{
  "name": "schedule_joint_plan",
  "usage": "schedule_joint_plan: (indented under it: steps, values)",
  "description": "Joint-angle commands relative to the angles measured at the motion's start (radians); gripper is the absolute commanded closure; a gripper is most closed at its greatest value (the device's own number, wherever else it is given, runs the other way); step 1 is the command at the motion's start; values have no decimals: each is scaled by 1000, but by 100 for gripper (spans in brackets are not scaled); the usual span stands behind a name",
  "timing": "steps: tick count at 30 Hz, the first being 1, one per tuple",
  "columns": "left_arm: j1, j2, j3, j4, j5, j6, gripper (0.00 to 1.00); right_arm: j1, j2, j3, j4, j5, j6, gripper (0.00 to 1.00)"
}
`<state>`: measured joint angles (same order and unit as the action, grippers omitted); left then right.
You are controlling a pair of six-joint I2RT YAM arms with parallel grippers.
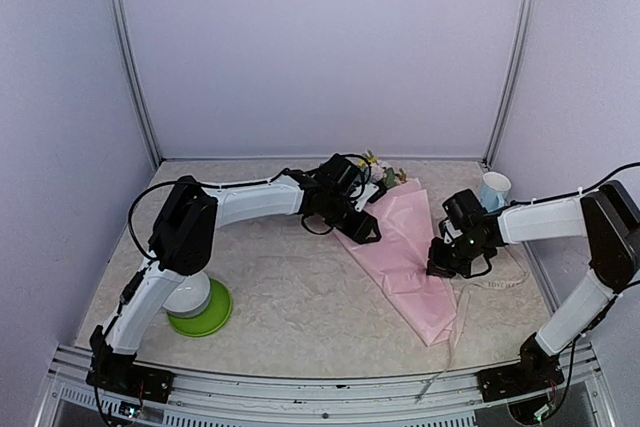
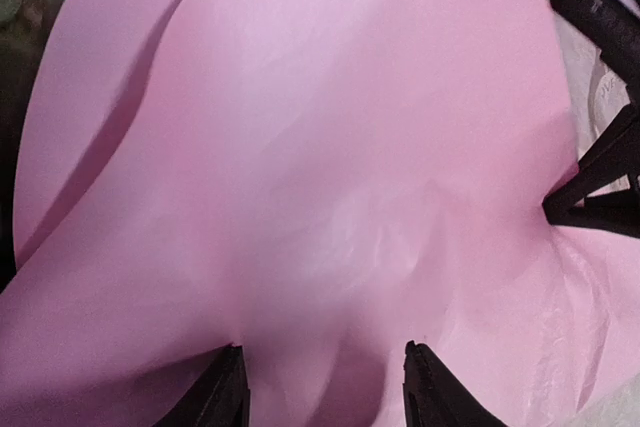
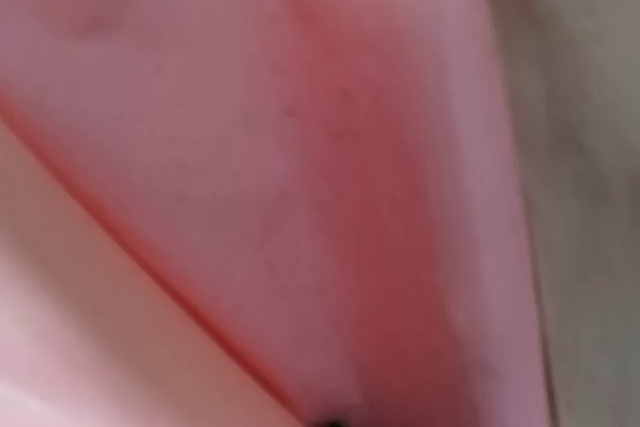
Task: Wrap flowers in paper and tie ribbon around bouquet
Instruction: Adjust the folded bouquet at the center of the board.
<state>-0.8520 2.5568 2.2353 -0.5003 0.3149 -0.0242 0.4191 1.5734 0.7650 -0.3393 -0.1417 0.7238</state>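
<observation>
The left arm is reaching far forward and inward, its left end effector [image 2: 322, 387] pointing down with fingers standing apart. The right arm is bending inward, its right end effector [image 1: 440, 268] pressing down, fingers fully together.

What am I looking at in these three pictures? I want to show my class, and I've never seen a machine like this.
Two white robot arms are bolted to a table's near edge. The wide picture comes from a camera above and behind them; the other two come from cameras on their wrists. On the table lies a pink paper cone with flowers at its far end. The left claw hangs open over the paper. The right claw is shut at the paper's edge; whether it pinches the paper is unclear. Nearby: a green plate with a white bowl on it, a cup and a ribbon.
</observation>
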Motion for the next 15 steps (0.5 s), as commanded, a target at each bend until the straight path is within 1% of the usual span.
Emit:
schedule_joint_plan:
  steps: [1,2,3,5,6,9,12,15]
  values:
    - [-3,-140,-209,54,12,-60,46,-8,68,-36,46,23,-4,100]
    - [-4,-121,-188,8,-5,-50,45,-8,81,-30,40,17,-9,100]
    - [-1,-62,-101,-70,-7,-42,45,-8,89,-23,33,14,-15,100]
    - [22,21,28,-190,55,-54,45,-8,84,-10,13,23,-23,100]
    - [31,41,59,-217,66,-54,44,-7,70,-8,-3,36,-26,100]
    - [57,75,88,-227,146,-57,43,-8,27,0,-35,71,-33,100]
    - [58,77,86,-221,158,-42,43,-8,22,25,-78,85,-53,89]
    - [59,86,98,-225,171,-30,43,-8,20,73,-118,86,-82,81]
